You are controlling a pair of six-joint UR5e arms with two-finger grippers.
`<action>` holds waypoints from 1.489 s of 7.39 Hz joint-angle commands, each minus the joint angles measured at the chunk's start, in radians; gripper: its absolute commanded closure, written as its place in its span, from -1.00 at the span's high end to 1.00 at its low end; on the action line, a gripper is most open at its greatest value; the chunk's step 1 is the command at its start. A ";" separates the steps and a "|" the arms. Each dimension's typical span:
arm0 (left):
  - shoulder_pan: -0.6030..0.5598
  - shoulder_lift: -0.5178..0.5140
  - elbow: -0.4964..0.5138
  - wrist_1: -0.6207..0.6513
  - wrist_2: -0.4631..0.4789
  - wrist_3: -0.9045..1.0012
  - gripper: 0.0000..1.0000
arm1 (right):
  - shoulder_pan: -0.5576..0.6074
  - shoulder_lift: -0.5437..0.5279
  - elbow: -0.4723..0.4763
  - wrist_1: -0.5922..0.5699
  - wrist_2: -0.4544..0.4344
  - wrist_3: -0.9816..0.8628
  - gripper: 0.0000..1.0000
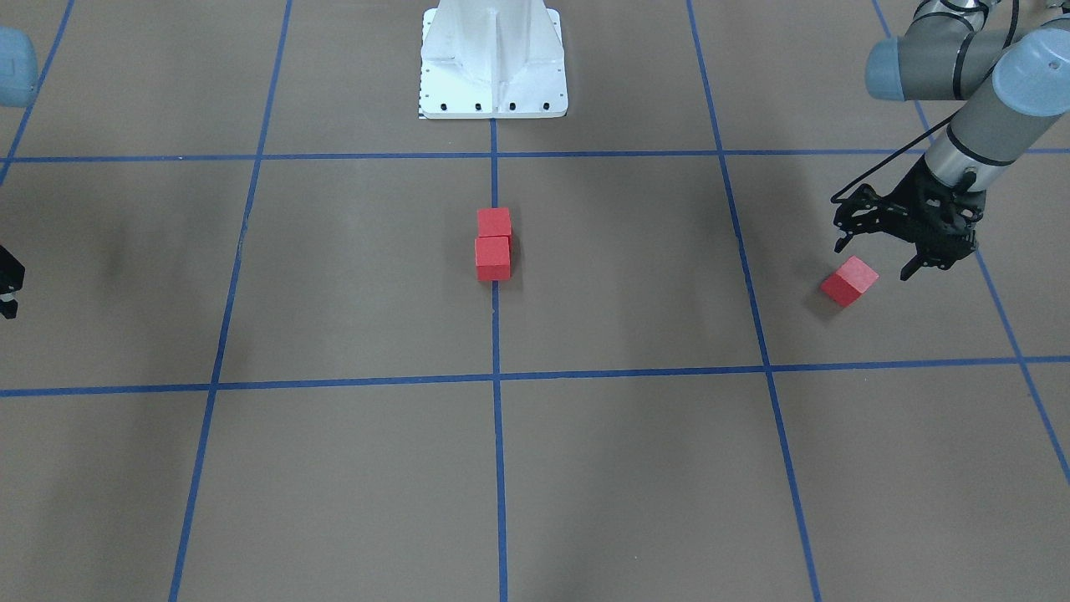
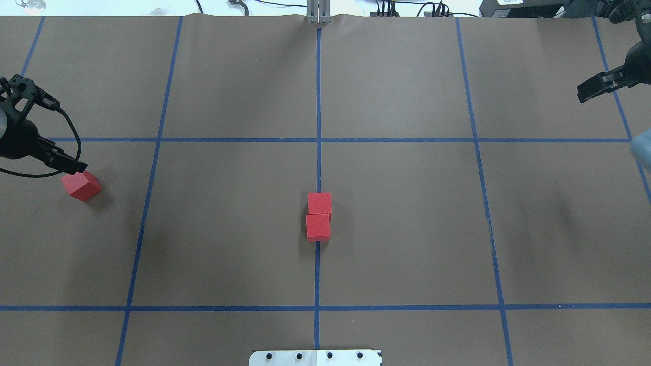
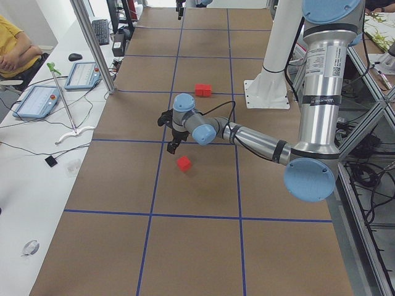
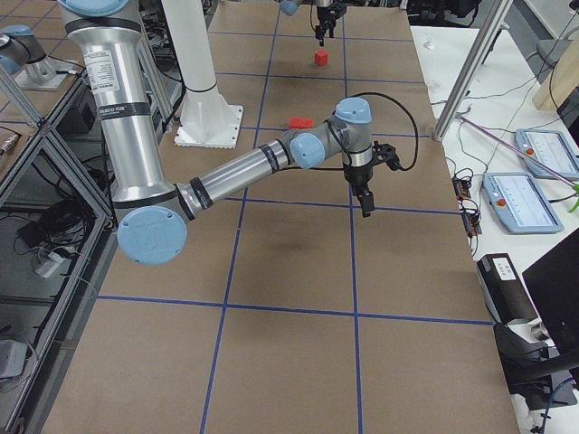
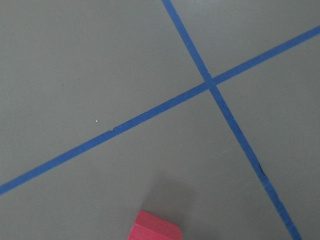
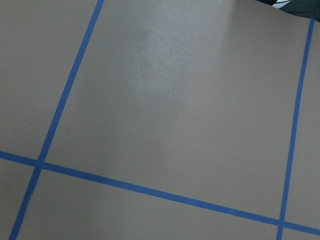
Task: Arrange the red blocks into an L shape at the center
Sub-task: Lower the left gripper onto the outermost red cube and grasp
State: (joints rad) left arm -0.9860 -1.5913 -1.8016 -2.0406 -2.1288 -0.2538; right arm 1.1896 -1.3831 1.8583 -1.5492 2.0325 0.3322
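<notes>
The left tool [image 1: 873, 262] hangs at the right of the front-facing frame, fingers spread and nothing between them. The stray red block [image 1: 849, 282] sits on the counter [image 1: 635, 276] just below and slightly left of the fingertips, with its faces turned diagonal to the blue tape lines [image 1: 495, 435]. The other 2 red blocks [image 1: 492, 259] touch each other at the center of the frame, below the white robot base [image 1: 493, 67]. Their shared long axis runs along the middle vertical line.

From overhead the layout flips. The stray red block lies at the middle left edge, just beside the lower finger of the left tool, and the pair stands end to end at the center. The right tool [image 2: 590, 90] sits at the upper right, well apart from every block. I cannot tell whether it is clenched or released.

In the left side view the near arm reaches out above the stray red block, which shows just lower right of the tool.

The left wrist view catches only a corner of that block at the bottom edge, so the tool is probably not centred over it yet. The right wrist view shows only bare counter and tape.

The left arm is plainly the nearer one. The block likely needs a grip squared to its diagonal faces, then a place sideways against 1 end of the pair.
</notes>
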 commanded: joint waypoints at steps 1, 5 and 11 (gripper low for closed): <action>0.009 0.010 0.051 -0.068 -0.005 0.153 1.00 | -0.001 -0.001 -0.001 0.004 0.000 0.001 1.00; 0.021 0.010 0.123 -0.076 -0.016 0.303 0.99 | -0.002 -0.001 -0.002 0.004 0.000 0.002 1.00; 0.089 0.007 0.143 -0.076 -0.016 0.234 0.97 | -0.002 -0.001 -0.004 0.004 0.002 0.002 1.00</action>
State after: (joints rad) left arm -0.9120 -1.5845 -1.6591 -2.1179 -2.1450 -0.0086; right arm 1.1873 -1.3836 1.8548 -1.5447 2.0340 0.3344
